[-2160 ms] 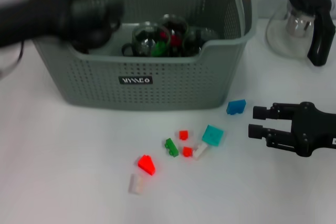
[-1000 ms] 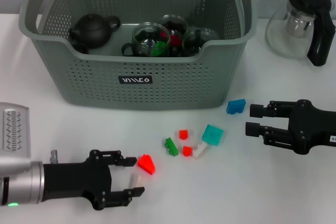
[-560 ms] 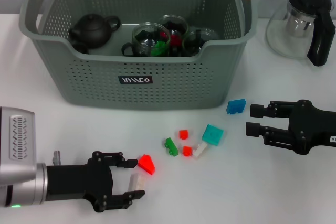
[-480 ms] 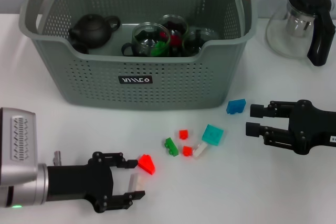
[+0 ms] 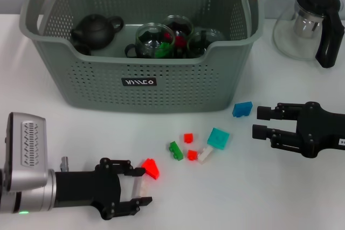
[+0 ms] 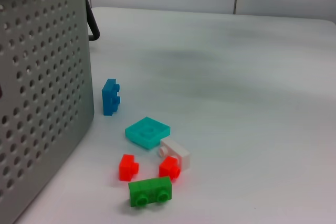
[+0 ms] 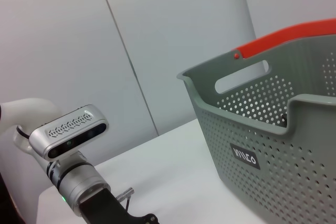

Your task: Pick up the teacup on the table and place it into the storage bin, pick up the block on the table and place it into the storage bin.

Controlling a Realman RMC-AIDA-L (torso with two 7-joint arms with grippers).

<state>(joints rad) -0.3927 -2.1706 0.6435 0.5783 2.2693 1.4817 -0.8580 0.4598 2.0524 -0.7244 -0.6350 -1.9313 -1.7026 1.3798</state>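
Observation:
The grey storage bin [image 5: 97, 82] stands at the back with a black teapot and glass teacups [image 5: 153, 39] inside it. Loose blocks lie in front of it. A pale block [image 5: 140, 186] lies between the fingers of my open left gripper [image 5: 141, 187], low over the near table. A red block [image 5: 151, 168] lies just beyond the far finger. My right gripper [image 5: 261, 123] hovers open at the right, close to a blue block [image 5: 242, 109]. The left wrist view shows the blue block [image 6: 110, 97], teal block [image 6: 148, 131] and green block [image 6: 150, 191] beside the bin wall [image 6: 37, 103].
A glass pitcher [image 5: 307, 25] with a black handle stands at the back right. A teal block [image 5: 218, 138], a green block [image 5: 176, 151], two small red blocks and a white block [image 5: 205, 155] lie mid-table. The right wrist view shows the bin [image 7: 294, 135] and my left arm [image 7: 68, 129].
My left arm left the bin, came down to the near table and crept right, so its open fingers now flank the pale block. The right arm has stayed put.

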